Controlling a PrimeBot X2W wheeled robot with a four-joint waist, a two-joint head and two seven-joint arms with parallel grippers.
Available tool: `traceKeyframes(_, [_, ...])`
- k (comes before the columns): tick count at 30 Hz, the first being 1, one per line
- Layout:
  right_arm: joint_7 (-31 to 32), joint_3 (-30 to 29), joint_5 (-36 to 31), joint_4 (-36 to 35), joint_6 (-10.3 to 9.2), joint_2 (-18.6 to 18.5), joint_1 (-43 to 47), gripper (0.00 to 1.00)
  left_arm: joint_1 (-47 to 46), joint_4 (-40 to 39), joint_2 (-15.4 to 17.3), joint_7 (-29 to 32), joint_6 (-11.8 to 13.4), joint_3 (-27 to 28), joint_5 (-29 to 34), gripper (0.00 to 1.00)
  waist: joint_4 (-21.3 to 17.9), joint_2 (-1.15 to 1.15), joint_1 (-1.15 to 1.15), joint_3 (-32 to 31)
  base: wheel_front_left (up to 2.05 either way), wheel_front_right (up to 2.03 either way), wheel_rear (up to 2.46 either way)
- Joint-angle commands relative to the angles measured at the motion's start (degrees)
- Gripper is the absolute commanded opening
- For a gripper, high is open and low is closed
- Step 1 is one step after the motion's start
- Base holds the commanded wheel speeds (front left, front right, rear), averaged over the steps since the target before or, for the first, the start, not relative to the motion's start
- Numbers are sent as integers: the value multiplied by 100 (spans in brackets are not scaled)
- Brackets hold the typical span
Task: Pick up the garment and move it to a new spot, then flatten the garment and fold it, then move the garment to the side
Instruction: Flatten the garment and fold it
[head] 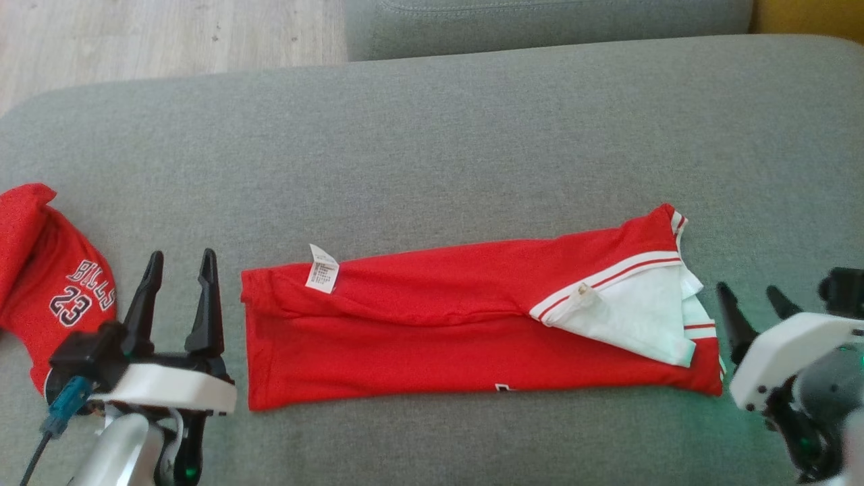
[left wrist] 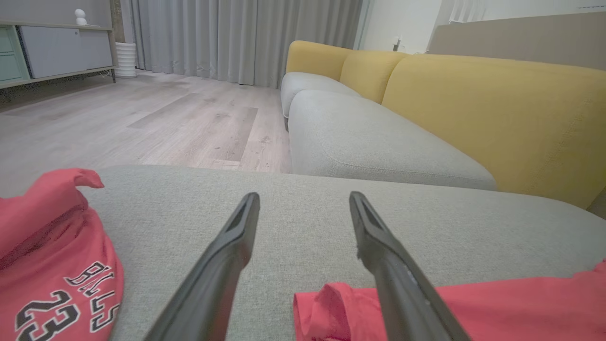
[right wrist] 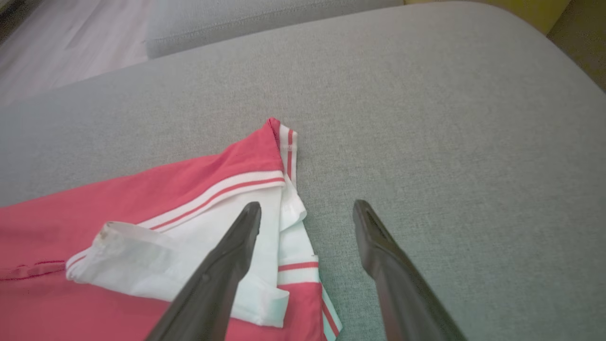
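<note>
1. Garment: a red piece folded into a long strip, lying flat across the middle of the grey sofa cushion. Folded like this, I can't say what kind of clothing it is.
2. At its right end a white inner layer with red-and-white trim is turned out. How many layers sit under it is hard to make out.
3. A white label sticks up near the left end; its print is too small to read. A small white mark at the lower edge is mostly tucked under.
4. A second red jersey, printed "BULLS 23", lies crumpled at the far left, cut off by the edge of the head view.
5. The left fingers are spread wide and hold nothing. They sit between the jersey and the strip's left end, just beside the strip. In the left wrist view one finger hides part of that end.
6. The right fingers are also spread wide and hold nothing, just off the strip's right end. In the right wrist view one finger crosses in front of the white layer; I cannot tell whether it touches the cloth.
</note>
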Motion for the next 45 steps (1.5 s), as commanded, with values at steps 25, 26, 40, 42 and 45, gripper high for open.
traceKeyframes(25, [-202,1190,131,3082,39,-31,-1585,0,-616,422,45,-29,-55,174,71,100,70,0,1,108,0,0,0])
traceKeyframes(26, [-245,1158,119,2998,39,-31,-1582,0,-602,420,48,-30,-51,184,63,100,60,0,1,102,0,0,0])
traceKeyframes(40, [191,-613,-984,596,39,-762,-1080,0,-326,186,114,-44,66,297,55,100,-147,0,1,64,0,0,0])
traceKeyframes(42, [322,-810,-1092,378,39,-876,-1011,0,-317,140,107,-45,74,287,74,100,-162,0,1,66,0,0,0])
traceKeyframes(45, [518,-914,-1195,172,39,-957,-889,0,-330,103,93,-46,70,244,119,100,-166,0,1,29,0,0,0])
